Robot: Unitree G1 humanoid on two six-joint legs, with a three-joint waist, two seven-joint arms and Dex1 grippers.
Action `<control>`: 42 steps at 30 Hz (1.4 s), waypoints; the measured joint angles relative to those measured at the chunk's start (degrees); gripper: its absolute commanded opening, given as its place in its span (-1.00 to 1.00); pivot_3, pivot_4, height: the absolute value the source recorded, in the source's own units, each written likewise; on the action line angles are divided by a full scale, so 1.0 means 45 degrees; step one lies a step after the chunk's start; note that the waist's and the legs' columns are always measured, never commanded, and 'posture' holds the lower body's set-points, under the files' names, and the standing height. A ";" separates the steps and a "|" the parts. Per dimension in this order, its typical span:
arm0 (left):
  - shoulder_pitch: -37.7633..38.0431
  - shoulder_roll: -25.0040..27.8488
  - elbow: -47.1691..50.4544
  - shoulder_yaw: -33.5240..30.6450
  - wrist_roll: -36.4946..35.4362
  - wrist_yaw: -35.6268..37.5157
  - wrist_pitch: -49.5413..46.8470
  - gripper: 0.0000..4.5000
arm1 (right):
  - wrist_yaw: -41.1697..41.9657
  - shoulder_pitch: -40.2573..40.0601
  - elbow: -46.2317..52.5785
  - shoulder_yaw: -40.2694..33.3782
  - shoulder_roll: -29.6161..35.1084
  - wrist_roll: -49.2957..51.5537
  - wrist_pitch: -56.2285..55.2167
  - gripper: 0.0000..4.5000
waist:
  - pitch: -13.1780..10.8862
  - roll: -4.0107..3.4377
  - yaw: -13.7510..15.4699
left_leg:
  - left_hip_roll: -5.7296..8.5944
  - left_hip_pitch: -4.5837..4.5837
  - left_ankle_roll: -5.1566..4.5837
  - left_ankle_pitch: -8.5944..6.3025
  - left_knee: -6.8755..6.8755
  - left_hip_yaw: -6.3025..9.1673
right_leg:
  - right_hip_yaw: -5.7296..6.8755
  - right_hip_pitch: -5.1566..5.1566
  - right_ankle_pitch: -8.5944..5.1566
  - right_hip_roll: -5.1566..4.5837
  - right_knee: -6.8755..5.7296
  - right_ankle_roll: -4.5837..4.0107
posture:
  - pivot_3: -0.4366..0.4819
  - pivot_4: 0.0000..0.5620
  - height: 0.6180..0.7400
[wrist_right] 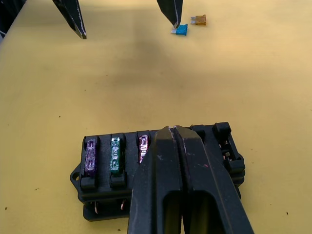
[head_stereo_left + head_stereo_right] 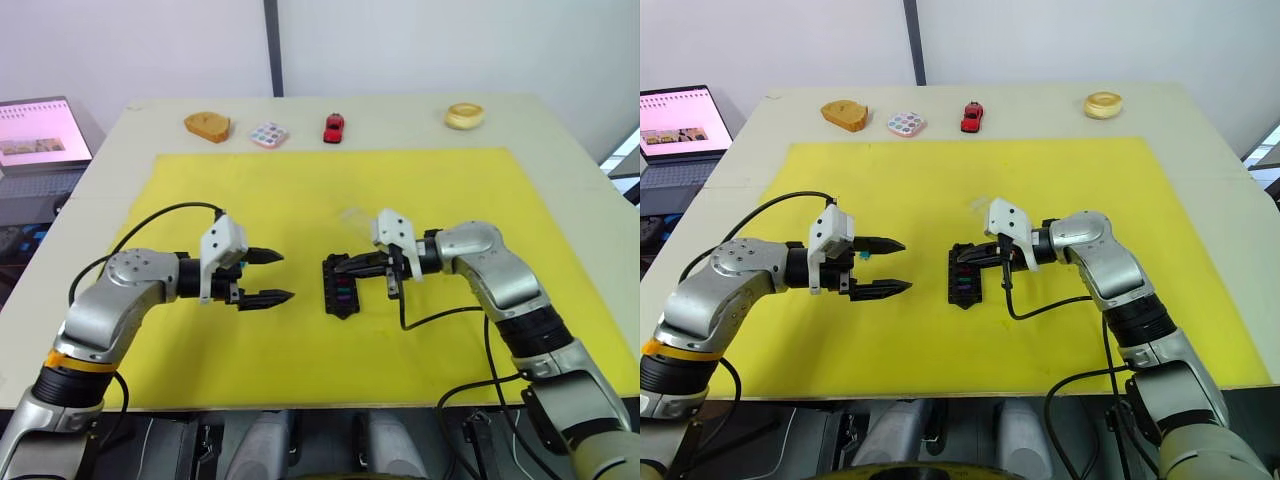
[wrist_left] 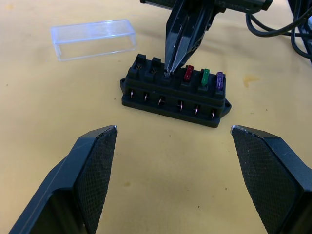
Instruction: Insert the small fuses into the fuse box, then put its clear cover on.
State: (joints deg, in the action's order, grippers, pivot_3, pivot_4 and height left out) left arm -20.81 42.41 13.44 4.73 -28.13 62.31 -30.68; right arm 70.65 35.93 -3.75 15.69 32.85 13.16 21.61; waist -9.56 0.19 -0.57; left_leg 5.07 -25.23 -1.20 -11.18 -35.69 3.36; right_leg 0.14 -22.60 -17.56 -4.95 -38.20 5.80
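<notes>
The right hand (image 3: 168, 72), fingers pressed together, bears on a fuse box (image 3: 174, 92) slot beside three seated fuses (image 3: 204, 78), apparently seating another, while the left hand (image 2: 270, 277) waits spread.

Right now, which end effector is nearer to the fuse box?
The right end effector: its closed tips press on a slot on top of the fuse box. The left end effector is open, beside the box and not touching it.
</notes>
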 measured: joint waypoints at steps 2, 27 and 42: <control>0.0000 0.0001 -0.0019 0.0000 0.0009 0.0008 0.0014 0.75 | -0.0005 -0.0001 0.0001 -0.0003 0.0000 0.0000 -0.0003 -0.98 | 0.0000 0.0000 -0.0001 | 0.0000 0.0002 0.0000 0.0000 0.0000 0.0001 | 0.0000 0.0002 0.0000 0.0000 0.0000 0.0000 | -0.05 -0.47 1.00; 0.2624 0.2898 -0.6053 -0.5810 -0.0080 -0.0072 0.0900 1.00 | -0.3239 -0.0884 -0.2948 -0.6343 0.3309 0.2579 0.2967 -0.17 | -0.0006 -0.0009 0.0034 | 0.0003 -0.0011 -0.0010 -0.0010 0.0016 -0.0013 | -0.0003 -0.0055 -0.0001 -0.0021 0.0014 -0.0003 | -0.05 -0.47 1.00; 0.1451 0.2703 -1.0102 -0.5934 0.0901 0.0269 0.3746 1.00 | -0.3700 -0.0942 -0.7260 -0.6660 0.4207 0.0729 -0.0795 0.99 | -0.0001 -0.0017 -0.0072 | -0.0001 -0.0011 -0.0006 -0.0007 0.0039 -0.0027 | -0.0007 -0.0036 0.0000 -0.0020 0.0003 -0.0001 | -0.05 -0.47 1.00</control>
State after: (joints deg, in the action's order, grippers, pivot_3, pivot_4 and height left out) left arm -14.28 54.57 -32.01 -21.97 -24.07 63.52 -13.83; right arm 54.00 31.69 -36.42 -14.29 51.78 16.44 18.03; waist -9.57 0.12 -0.90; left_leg 5.06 -25.28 -1.22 -11.21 -35.51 3.23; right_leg 0.11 -22.76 -17.56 -5.05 -38.19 5.79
